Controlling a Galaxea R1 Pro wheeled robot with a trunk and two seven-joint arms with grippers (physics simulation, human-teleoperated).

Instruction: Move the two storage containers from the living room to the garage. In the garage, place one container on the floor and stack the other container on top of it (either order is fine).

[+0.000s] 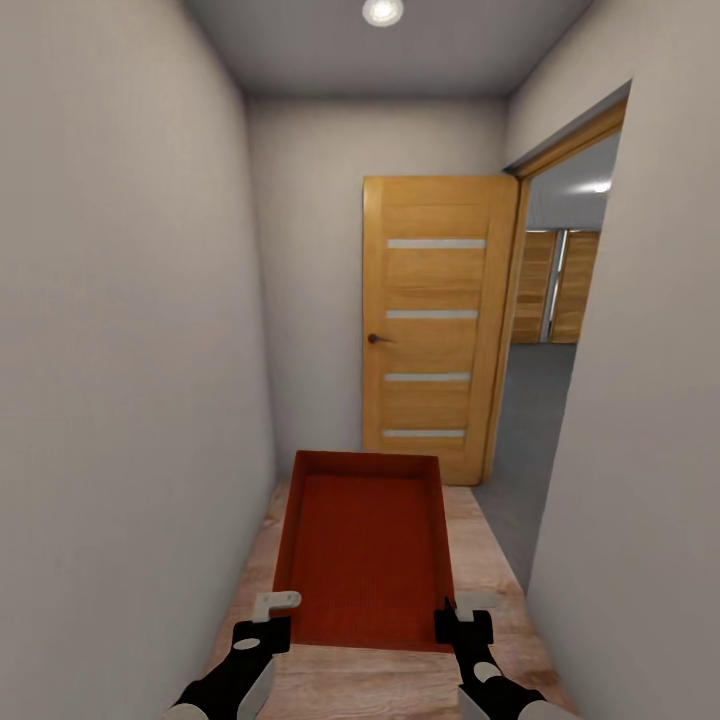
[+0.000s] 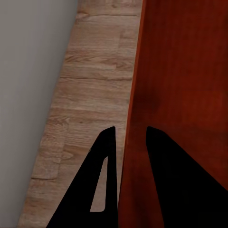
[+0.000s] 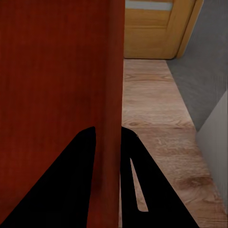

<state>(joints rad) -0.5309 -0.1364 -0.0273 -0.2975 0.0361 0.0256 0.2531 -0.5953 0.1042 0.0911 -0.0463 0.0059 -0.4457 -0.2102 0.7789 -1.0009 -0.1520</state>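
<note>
The robot is carrying one red bin [image 1: 362,545] toward the open wooden door [image 1: 437,325], the left gripper [image 1: 262,634] and right gripper [image 1: 463,626] each pinching a side wall, so the bin is not yet on the grey floor [image 1: 525,420] past the door.

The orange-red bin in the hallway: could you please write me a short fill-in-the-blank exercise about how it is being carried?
1. The bin is held by ____ grippers, one on each side wall.
2. The left gripper has one finger inside the bin and the other ____ it.
3. The floor under the bin is light ____ plank.
4. The wooden door ahead stands ____, with grey floor beyond the doorway.

Missing words: two; outside; wood; open
</note>
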